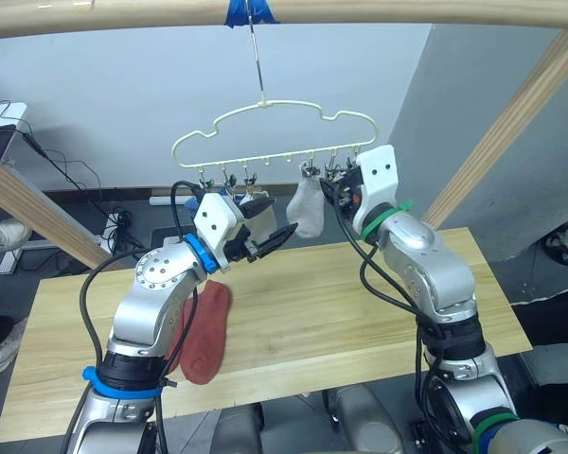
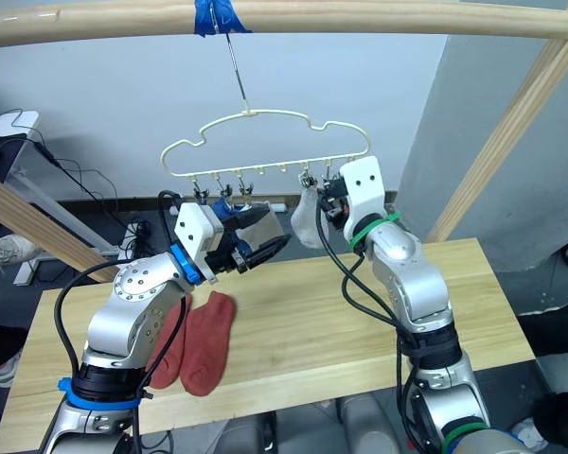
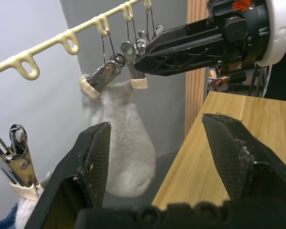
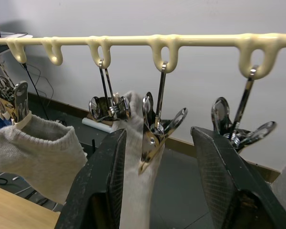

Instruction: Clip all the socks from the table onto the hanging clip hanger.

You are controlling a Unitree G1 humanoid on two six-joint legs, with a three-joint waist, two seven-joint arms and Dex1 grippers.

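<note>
I see the clip hanger [image 1: 275, 132] hanging by its hook from the wooden pole [image 1: 360, 11] above the far side of the table [image 1: 360, 303]. A light grey sock [image 1: 309, 210] hangs from a clip right of the hanger's middle. Further left, another grey sock [image 4: 35, 152] hangs from a clip, with a blue sock [image 2: 235, 214] just beside it, partly behind my left arm. Two rust-red socks [image 2: 206, 342] lie overlapping on the left near part of the table, partly under my left arm.

My left gripper [image 1: 276, 239] is raised over the table, below the left clips, fingers [image 3: 93, 157] open and holding nothing. My right gripper [image 4: 155, 157] is up at the hanger's right end, fingers [image 4: 219, 167] apart, with a metal clip [image 4: 155, 131] and the top of the light grey sock between them; I cannot tell if they touch the clip. Empty clips [image 4: 233, 126] hang further right on the bar.
</note>
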